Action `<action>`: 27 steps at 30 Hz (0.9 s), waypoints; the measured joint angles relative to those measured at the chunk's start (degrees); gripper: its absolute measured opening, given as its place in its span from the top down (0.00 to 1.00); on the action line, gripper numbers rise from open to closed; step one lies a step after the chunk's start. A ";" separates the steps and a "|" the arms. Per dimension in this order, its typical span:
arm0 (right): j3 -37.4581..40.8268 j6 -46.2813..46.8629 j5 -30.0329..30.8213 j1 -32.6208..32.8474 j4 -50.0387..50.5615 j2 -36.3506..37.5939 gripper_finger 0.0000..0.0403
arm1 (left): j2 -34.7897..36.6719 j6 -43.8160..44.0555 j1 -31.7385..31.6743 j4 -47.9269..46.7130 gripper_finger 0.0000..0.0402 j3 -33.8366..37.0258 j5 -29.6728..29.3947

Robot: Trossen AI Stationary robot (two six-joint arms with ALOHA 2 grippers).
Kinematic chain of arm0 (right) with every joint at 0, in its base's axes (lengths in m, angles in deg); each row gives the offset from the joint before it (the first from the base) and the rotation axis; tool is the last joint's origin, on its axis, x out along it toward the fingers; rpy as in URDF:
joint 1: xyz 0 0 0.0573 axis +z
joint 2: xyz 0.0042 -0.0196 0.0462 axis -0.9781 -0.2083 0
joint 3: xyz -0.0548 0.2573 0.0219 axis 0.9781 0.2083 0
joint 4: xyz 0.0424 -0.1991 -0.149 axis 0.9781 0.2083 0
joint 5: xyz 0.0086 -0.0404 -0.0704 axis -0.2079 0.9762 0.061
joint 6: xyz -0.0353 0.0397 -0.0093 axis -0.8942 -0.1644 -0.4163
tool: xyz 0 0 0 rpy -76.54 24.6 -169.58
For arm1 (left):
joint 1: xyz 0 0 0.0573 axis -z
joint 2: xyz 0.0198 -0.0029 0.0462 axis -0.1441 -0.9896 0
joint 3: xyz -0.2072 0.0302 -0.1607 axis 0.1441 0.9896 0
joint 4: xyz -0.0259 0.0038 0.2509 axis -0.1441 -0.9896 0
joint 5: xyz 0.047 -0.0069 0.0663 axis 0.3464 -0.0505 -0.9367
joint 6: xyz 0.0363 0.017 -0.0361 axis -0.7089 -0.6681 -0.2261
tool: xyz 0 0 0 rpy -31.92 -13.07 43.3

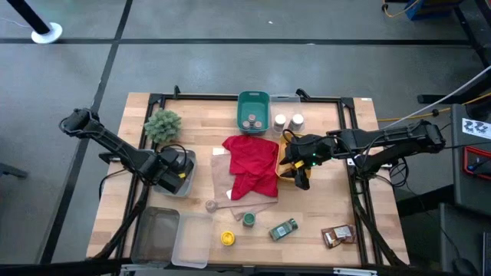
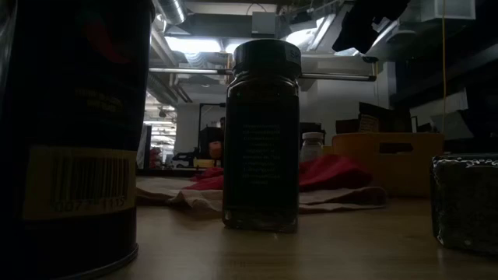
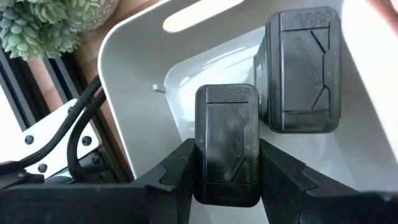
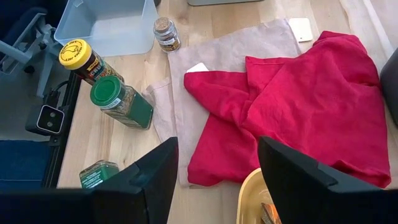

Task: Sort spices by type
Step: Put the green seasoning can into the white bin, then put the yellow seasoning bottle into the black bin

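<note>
Pale butcher-block planks make up the table (image 1: 322,211), and over its left part the left gripper (image 3: 227,180) is clamped on a dark grey tin (image 3: 227,146), fingers pressing its two long sides, inside a white bin (image 3: 143,74). A second dark tin (image 3: 303,68) lies just beyond the held one on the bin floor (both lids show a moulded pattern and a row of small dots, but no readable words). Beside the bin stands the small bushy green plant (image 1: 163,124). The right gripper (image 4: 217,180) hangs with its fingers spread apart and nothing between them, above the rim of a yellow bin (image 4: 252,199) and the edge of the red cloth (image 4: 298,106), which lies over a beige cloth (image 4: 224,53). Past the cloths, the right wrist view shows a green-lidded jar (image 4: 118,99), a yellow-lidded jar (image 4: 82,59) whose label is too small to read, a cork-topped jar (image 4: 166,32), another green jar (image 4: 99,174) lying on its side, and a clear tub (image 4: 109,25). Seen from above, a teal bin (image 1: 253,111) at the far edge holds jars, two white-lidded jars (image 1: 288,121) stand beside it, and brown foil packets (image 1: 337,235) lie near the front right corner. At table height, a dark can (image 2: 74,132) carries a barcode with digits that cannot be made out, and a tall dark-lidded jar (image 2: 262,136) bears small illegible print.
</note>
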 joint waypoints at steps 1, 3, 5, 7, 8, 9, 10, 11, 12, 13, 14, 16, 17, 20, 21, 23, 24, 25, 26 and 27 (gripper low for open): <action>0.00 0.00 0.02 -0.02 0.01 0.00 0.45 | 0.00 -0.17 0.00 -0.01 0.68 -0.01 0.13; 0.00 0.00 0.02 0.00 0.01 0.00 0.45 | 0.00 -0.12 0.00 -0.01 0.68 -0.01 0.23; 0.00 0.00 0.00 0.00 0.01 0.00 0.45 | 0.00 -0.32 0.00 -0.03 0.68 -0.01 0.25; 0.00 0.00 0.01 -0.02 0.00 0.00 0.45 | 0.00 -2.01 0.00 -0.05 0.68 -0.01 0.24; 0.00 0.00 0.02 0.00 0.01 0.00 0.45 | 0.00 -2.68 0.00 -0.04 0.68 -0.01 0.24; 0.00 0.00 0.00 -0.01 0.01 0.00 0.45 | 0.00 -3.14 0.00 -0.01 0.68 -0.01 0.23; 0.00 0.00 0.02 0.00 0.01 0.00 0.45 | 0.00 -2.78 0.00 0.08 0.68 -0.01 0.25; 0.00 0.00 0.00 0.00 0.01 0.00 0.45 | 0.00 -1.86 0.00 0.17 0.68 -0.01 0.25; 0.00 0.00 0.02 -0.01 0.00 0.00 0.45 | 0.00 -1.67 0.00 0.19 0.67 -0.01 0.25; 0.00 0.00 0.01 -0.01 0.01 0.00 0.45 | 0.00 -1.72 0.00 0.17 0.67 -0.01 0.27; 0.00 0.00 0.00 -0.01 -0.01 0.00 0.45 | 0.00 -1.98 0.00 0.18 0.66 -0.01 0.34; 0.00 0.00 0.00 0.00 0.01 0.00 0.45 | -0.05 -1.94 0.00 0.24 0.62 -0.01 0.63; 0.00 0.00 0.01 -0.01 0.01 0.00 0.45 | -0.15 -1.72 0.00 0.23 0.60 -0.01 0.69; 0.00 0.00 0.00 0.00 -0.01 0.00 0.45 | -0.20 -2.00 0.00 0.25 0.52 -0.01 0.67; 0.00 0.00 0.00 -0.02 0.00 0.00 0.45 | -0.20 -2.09 0.00 0.19 0.50 -0.01 0.67; 0.00 0.00 0.00 -0.01 0.01 0.00 0.45 | -0.20 -2.11 0.00 -0.13 0.47 -0.01 0.99; 0.00 0.00 0.00 -0.01 -0.01 0.00 0.45 | -0.14 -2.15 0.00 -0.16 0.46 -0.01 1.75; 0.00 0.00 0.00 0.00 0.01 0.00 0.45 | -0.07 -2.39 0.00 -0.13 0.45 -0.01 2.73; 0.00 0.00 0.00 -0.02 0.01 0.00 0.45 | -0.04 -2.80 0.00 -0.16 0.45 -0.06 3.74; 0.00 0.00 0.00 -0.02 -0.02 0.00 0.45 | -0.04 -3.01 0.00 -0.21 0.45 -0.24 4.72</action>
